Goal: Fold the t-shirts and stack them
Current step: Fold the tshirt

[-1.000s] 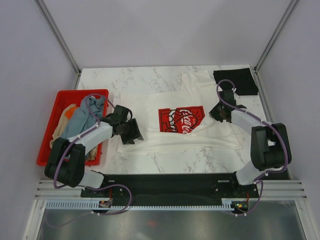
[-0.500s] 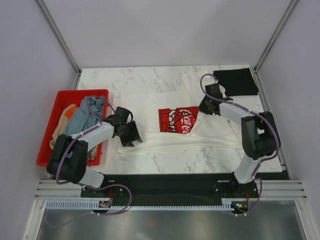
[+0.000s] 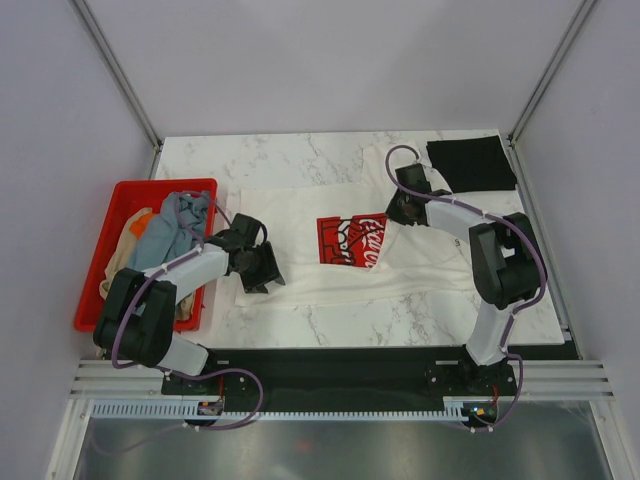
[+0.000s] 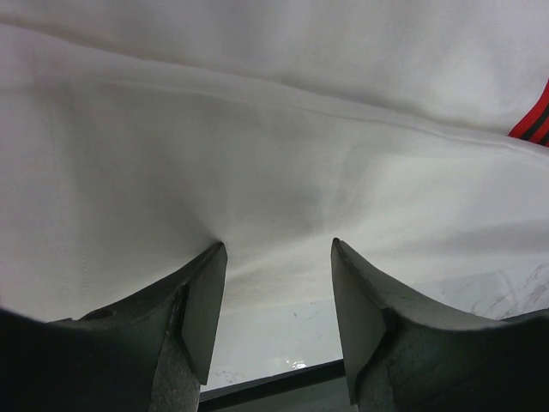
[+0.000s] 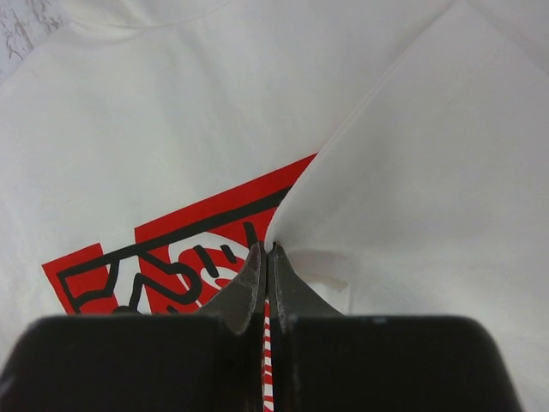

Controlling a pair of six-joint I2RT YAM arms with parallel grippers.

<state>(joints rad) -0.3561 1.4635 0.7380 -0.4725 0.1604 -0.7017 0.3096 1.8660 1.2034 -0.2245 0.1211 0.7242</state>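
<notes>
The cream-white t-shirt (image 3: pixel 300 215) lies spread across the middle of the counter (image 3: pixel 280 160), chest up. Its 3 o'clock side is lifted into a flap whose smooth edge overlaps the 3 o'clock end of the red print (image 3: pixel 345 240). The right fingers (image 5: pixel 283 300) are pressed together on that flap's edge, directly over the print. The left fingers (image 4: pixel 197 309) stand wide apart, low over the shirt's 8 o'clock hem, gripping nothing. Bare marble runs along the 12 o'clock edge, and there is a narrower strip at 6 o'clock. A black t-shirt (image 3: pixel 470 163) lies flat in the 1 o'clock corner, just beside the cream one. At 9 o'clock a red crate (image 3: pixel 130 185) holds a grey-blue t-shirt (image 3: pixel 175 225) heaped with others.
</notes>
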